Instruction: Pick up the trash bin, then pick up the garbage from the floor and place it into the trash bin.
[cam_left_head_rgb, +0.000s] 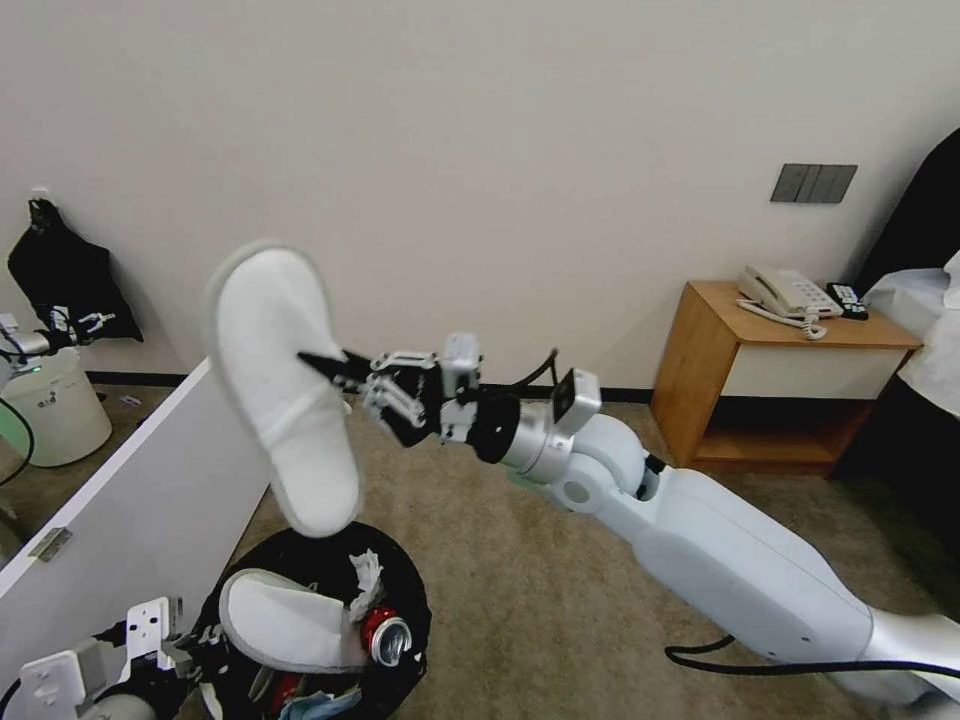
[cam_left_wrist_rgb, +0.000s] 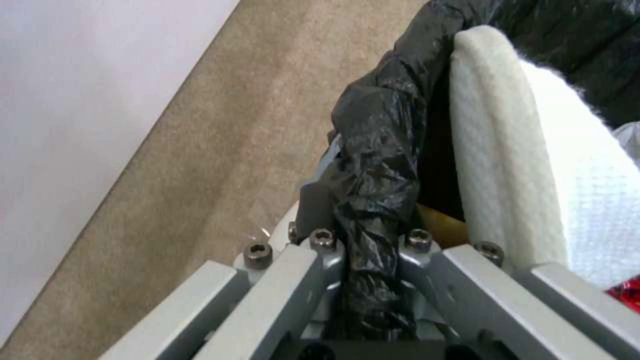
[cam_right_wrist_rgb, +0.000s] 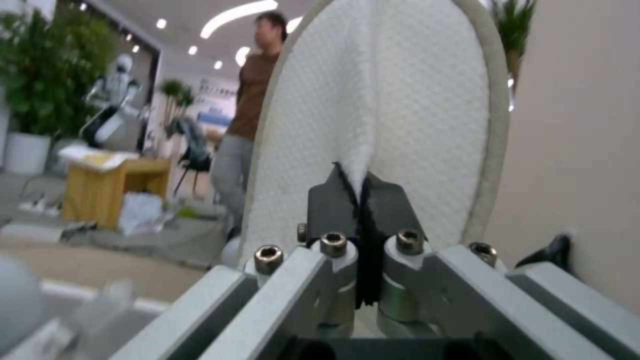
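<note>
1. Beige carpet runs under your robot to a plain cream wall; take the trash bin (cam_left_head_rgb: 400, 590) at the lower left as your landmark.
2. At the bin's left rim, your left gripper (cam_left_wrist_rgb: 373, 235) is clamped on the black liner (cam_left_wrist_rgb: 380, 165) folded over the edge, which seems to be how the bin is carried.
3. Inside the bin lie one white slipper (cam_left_head_rgb: 285, 620), a crushed red can (cam_left_head_rgb: 385, 635) and a white tissue (cam_left_head_rgb: 367, 572), so much of the garbage looks already collected.
4. Directly above the bin, your right gripper (cam_left_head_rgb: 335, 372) pinches the second slipper (cam_left_head_rgb: 280, 390) by its strap, toe up and heel hanging over the opening, probably so it will fall in.
5. Beyond the bin to the left stands an unlined white bucket (cam_left_head_rgb: 60, 410); far right, a wooden side table (cam_left_head_rgb: 780, 380) holds a telephone (cam_left_head_rgb: 785, 293).
</note>
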